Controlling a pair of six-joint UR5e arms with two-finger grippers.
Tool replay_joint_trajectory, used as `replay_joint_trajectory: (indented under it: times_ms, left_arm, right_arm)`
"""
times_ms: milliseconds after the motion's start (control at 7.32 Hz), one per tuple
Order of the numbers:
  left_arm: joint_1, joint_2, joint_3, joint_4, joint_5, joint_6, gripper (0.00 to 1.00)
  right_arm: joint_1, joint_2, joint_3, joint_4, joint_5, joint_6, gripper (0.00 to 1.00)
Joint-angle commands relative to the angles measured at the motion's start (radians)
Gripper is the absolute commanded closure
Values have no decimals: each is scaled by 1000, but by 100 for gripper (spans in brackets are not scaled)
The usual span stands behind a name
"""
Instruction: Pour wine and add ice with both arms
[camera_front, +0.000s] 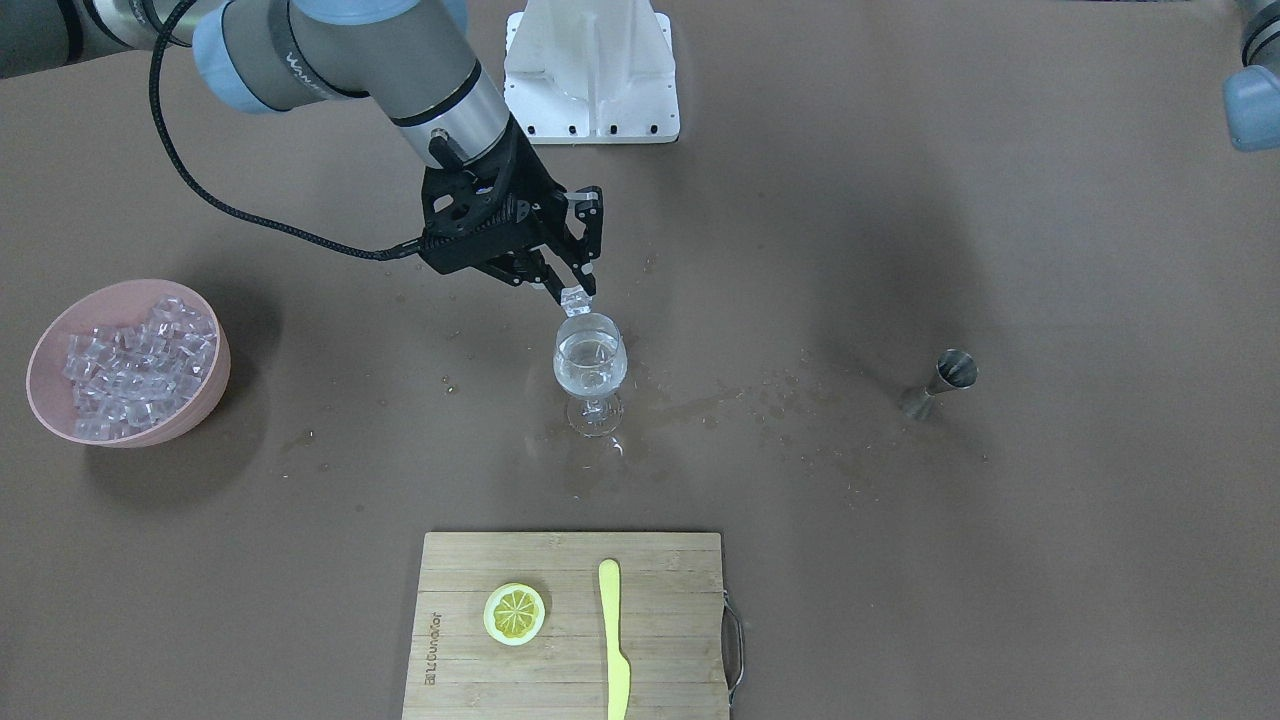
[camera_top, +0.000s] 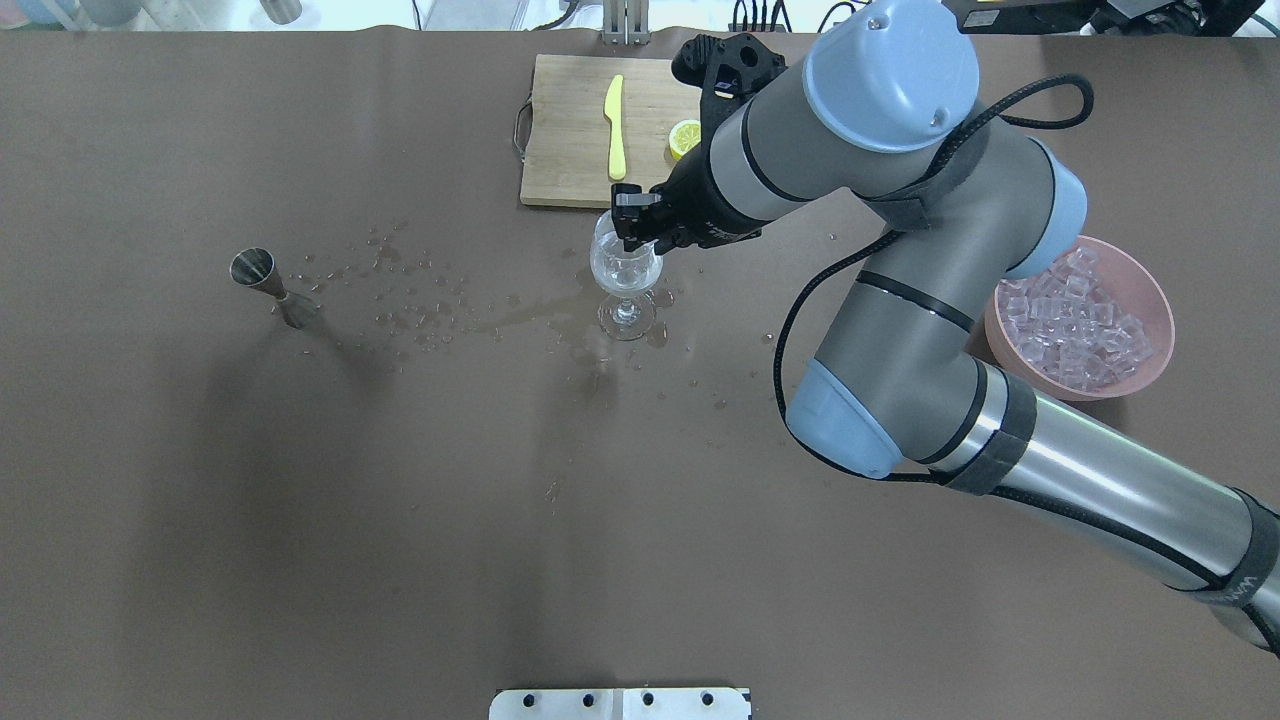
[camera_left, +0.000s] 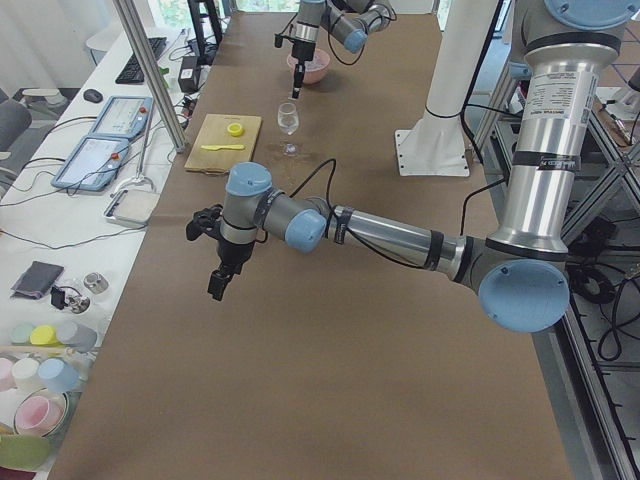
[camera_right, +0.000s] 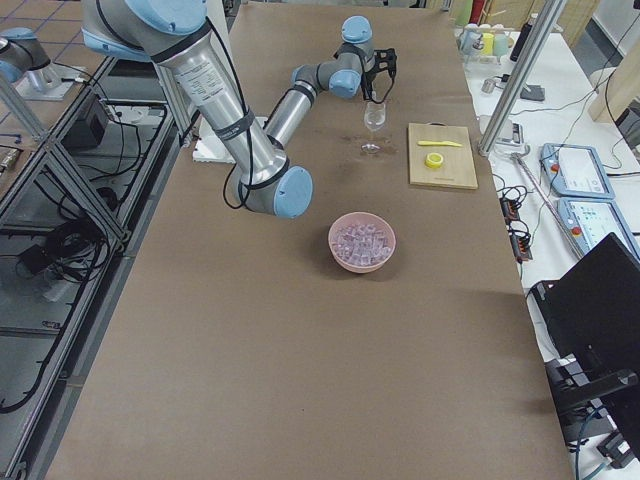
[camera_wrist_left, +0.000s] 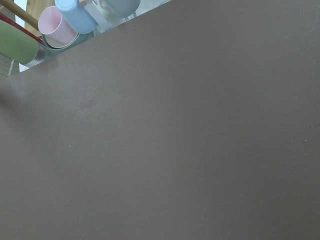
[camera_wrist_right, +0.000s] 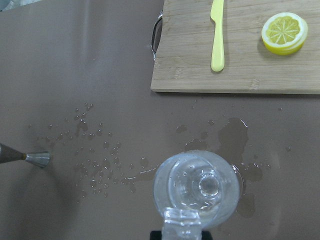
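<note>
The right tool (camera_front: 573, 290) is clenched on one ice cube (camera_front: 577, 302) and hangs just above the rim of the glass (camera_front: 590, 345), which stands upright mid-table with a little wine (camera_front: 589, 378) in it; the rest of the ice (camera_front: 135, 365) lies heaped in the bowl (camera_front: 45, 340), well apart. To do this well, I judge the cube should sit over the middle of the mouth, since the wrist view puts it at the rim's edge. It should then drop close to the liquid and be let go gently, so it neither splashes nor tips the glass on the wet table (camera_front: 900, 560). The left tool (camera_left: 220, 272) hangs over bare table far from the glass, and I cannot tell whether it is released or clenched.
</note>
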Motion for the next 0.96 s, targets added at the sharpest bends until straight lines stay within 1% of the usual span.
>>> replay_joint_trajectory:
  times_ms: [0,273,410,547,683,820]
  left_arm:
    - [0,-2,6,-2,1,0,2]
    - [-2,-5,12,-2,1,0,2]
    - [0,-7,12,-2,1,0,2]
    - [0,-7,13,-2,1,0,2]
    - [-2,-8,13,-2,1,-2,2]
    - [-3,-8,13,-2,1,-2,2]
  right_arm:
    - [0,23,-27,1,-13,-1,100]
    - [0,31,-42,9,-15,0,100]
    - [0,30,-48,15,-15,-1,91]
    - [0,31,-53,19,-16,0,58]
    - [0,31,-64,32,-16,-1,2]
    - [0,30,-65,42,-21,-1,0]
